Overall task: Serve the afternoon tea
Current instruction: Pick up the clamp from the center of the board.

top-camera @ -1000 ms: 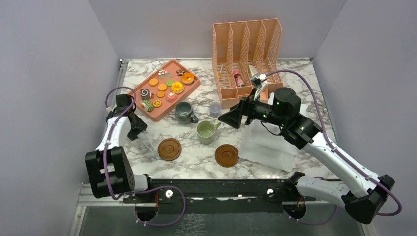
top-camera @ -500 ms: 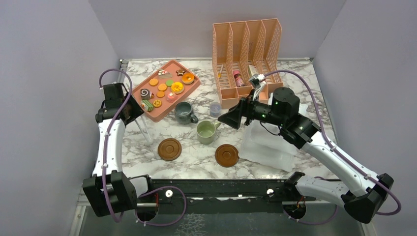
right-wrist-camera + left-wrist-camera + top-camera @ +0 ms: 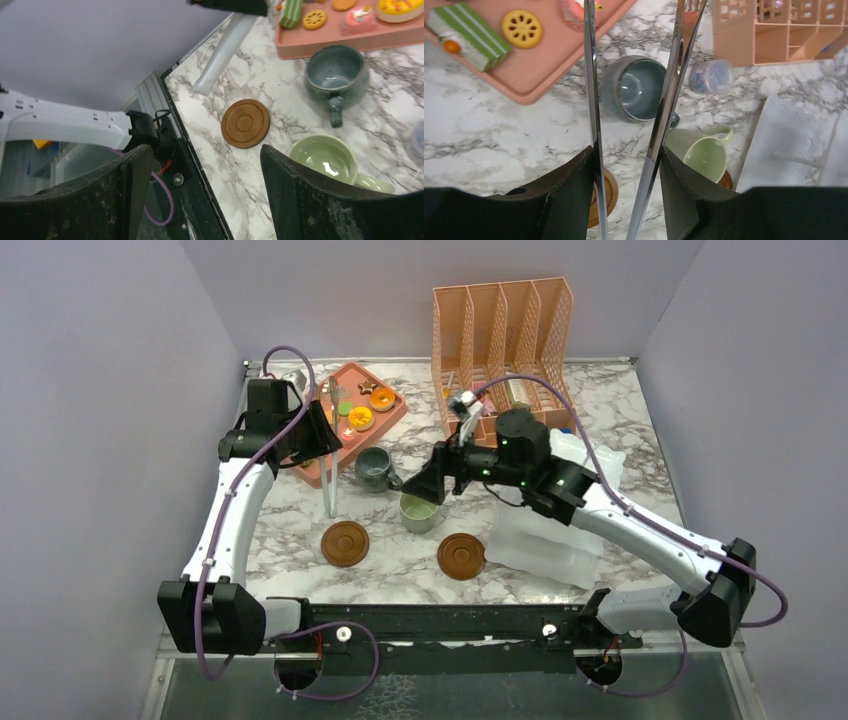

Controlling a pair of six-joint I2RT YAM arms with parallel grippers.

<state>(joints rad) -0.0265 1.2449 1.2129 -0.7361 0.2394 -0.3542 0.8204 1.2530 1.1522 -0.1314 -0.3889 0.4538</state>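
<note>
My left gripper (image 3: pixel 326 446) (image 3: pixel 626 150) is shut on a pair of metal tongs (image 3: pixel 328 488) (image 3: pixel 591 75). The tongs point tips to the back over the pink tray (image 3: pixel 396 412), left of the grey-blue mug (image 3: pixel 373 468) (image 3: pixel 636 90) (image 3: pixel 336 75). Toy sweets (image 3: pixel 360 418), a green cake (image 3: pixel 466 34) among them, lie on the tray. My right gripper (image 3: pixel 432 486) (image 3: pixel 205 150) is open and empty, hovering high over the pale green mug (image 3: pixel 420 512) (image 3: pixel 704 152) (image 3: pixel 325 159). Two brown coasters (image 3: pixel 345 543) (image 3: pixel 461 556) lie bare near the front.
A peach file organiser (image 3: pixel 500 340) stands at the back. A white serving stand lies right of the mugs. A tiny lilac cup (image 3: pixel 711 76) sits between the grey-blue mug and the organiser. The black front rail (image 3: pixel 200 200) borders the table.
My left arm swung from the table's left edge to the tray, carrying the tongs. My right gripper moved left over the green mug and its jaws narrowed a little.
</note>
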